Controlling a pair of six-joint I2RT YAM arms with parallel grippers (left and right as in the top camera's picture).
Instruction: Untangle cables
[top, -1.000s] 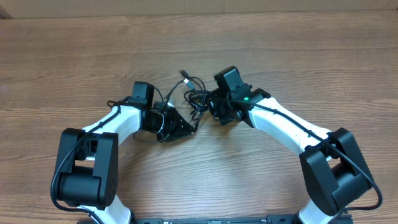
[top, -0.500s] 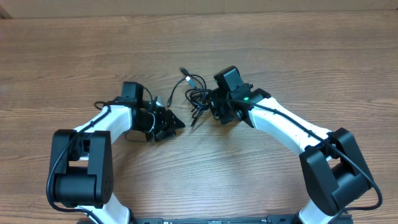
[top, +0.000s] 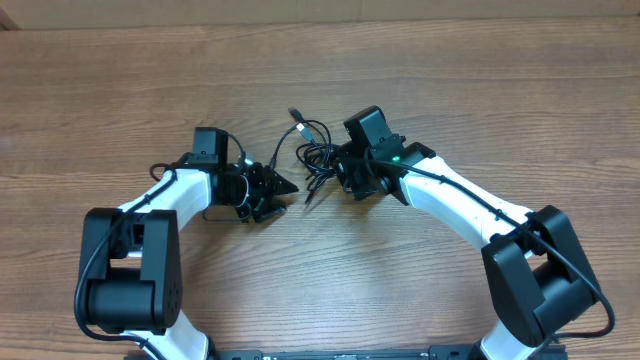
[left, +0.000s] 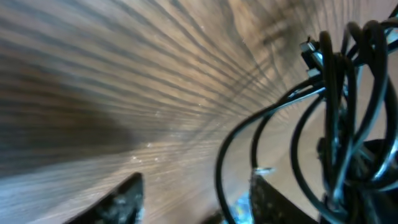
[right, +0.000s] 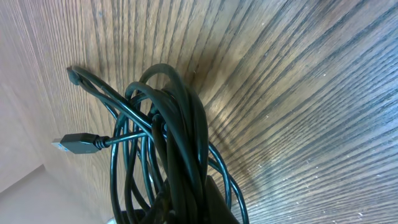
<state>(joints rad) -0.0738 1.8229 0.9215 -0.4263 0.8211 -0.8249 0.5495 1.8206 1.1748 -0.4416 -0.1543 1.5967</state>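
Two arms, one tangle of cords, one wooden tabletop (top: 450, 80).

Item 1, cables (top: 313, 155): thin black cords gathered in a loose bundle near the middle of the tabletop, between the two arms. One plug end (top: 296, 115) points away from the bundle toward the far edge. The right wrist view shows the cables (right: 168, 143) as several overlapping loops, with a silver-tipped plug (right: 67, 143) sticking out to the side and a second black end (right: 73, 71) lying on the wood.

Item 2, right gripper (top: 338, 175): set against the near right side of the bundle with its jaws pressed together. The cords run straight down into it in the wrist view, so it appears to pinch them, though the contact itself is hidden.

Item 3, left gripper (top: 272, 187): low over the tabletop just left of the bundle, pointing toward it. In its own blurred view the left gripper (left: 196, 186) has its fingers (left: 130, 196) spread. A cord loop (left: 227, 155) curves down toward the gap, unclamped, and the rest of the cables (left: 336, 124) hang to the right.
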